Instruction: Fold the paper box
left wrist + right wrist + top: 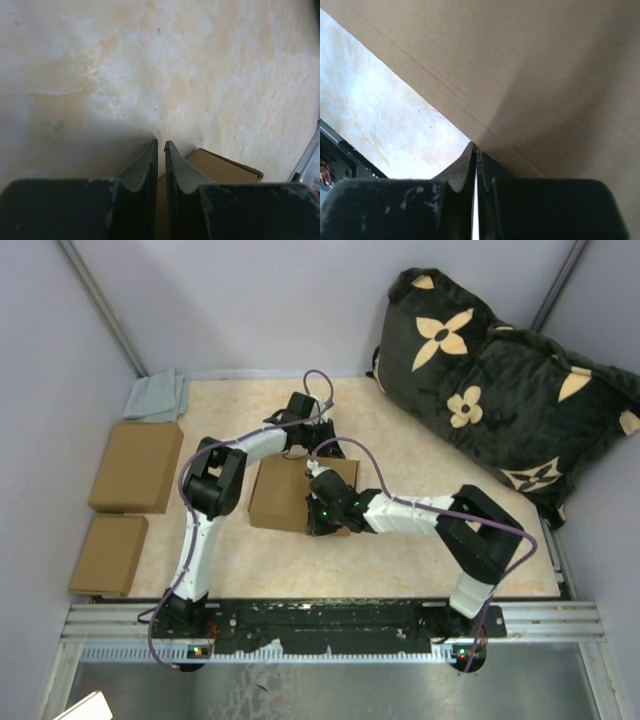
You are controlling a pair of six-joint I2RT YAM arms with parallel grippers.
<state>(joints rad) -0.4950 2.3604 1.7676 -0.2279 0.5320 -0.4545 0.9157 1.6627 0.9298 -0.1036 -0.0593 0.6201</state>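
Overhead view: paper box (285,495) near the centre of the table (420,560), bracketed by both arms.

- **Left gripper** (161,142): at the box's 12 o'clock edge, tips aimed down at bare table just beyond a box corner. Fingers closed to a narrow slit, nothing plainly between them.
- **Right gripper** (476,146): at the box's 6 o'clock side, fingers clenched together. Tips butted against a crease line of a broad panel, probably to brace or push that wall while the far edge is steadied.
- **Box:** thin, matte, plain brown cardboard with sharp straight folds, unprinted.
- **Table:** smooth, marbled cream, faintly glossy.
- **Surroundings:** at 9 o'clock, well apart, two smaller cardboard blocks (137,465). At 10 o'clock, a crumpled grey cloth (158,395). At 2 o'clock, a soft black cushion (500,390) with cream flower motifs.
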